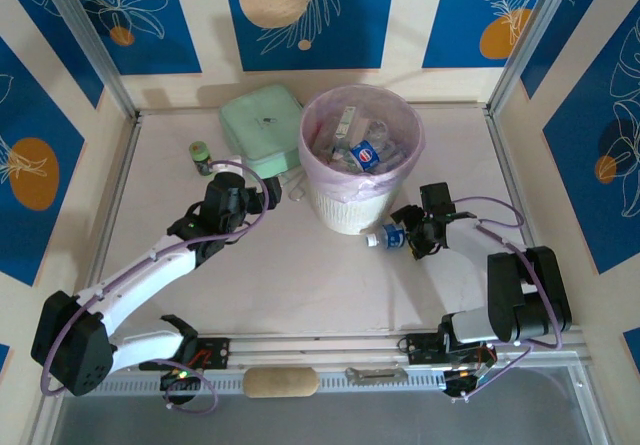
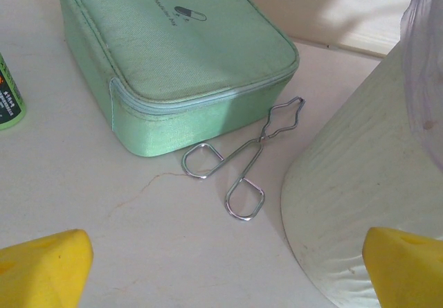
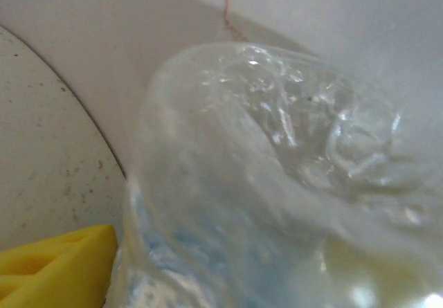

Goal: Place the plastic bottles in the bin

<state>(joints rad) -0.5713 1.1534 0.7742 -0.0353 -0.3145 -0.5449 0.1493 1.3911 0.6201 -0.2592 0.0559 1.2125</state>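
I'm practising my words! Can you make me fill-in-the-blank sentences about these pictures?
The bin has a ___ bag inside.
One bottle lies on the table by the ___ arm.
Metal tongs lie between the bin and the ___ box.
Missing words: pink; right; green.

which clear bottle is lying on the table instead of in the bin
The bottle at the right gripper, on the table beside the bin; the others lie inside it.
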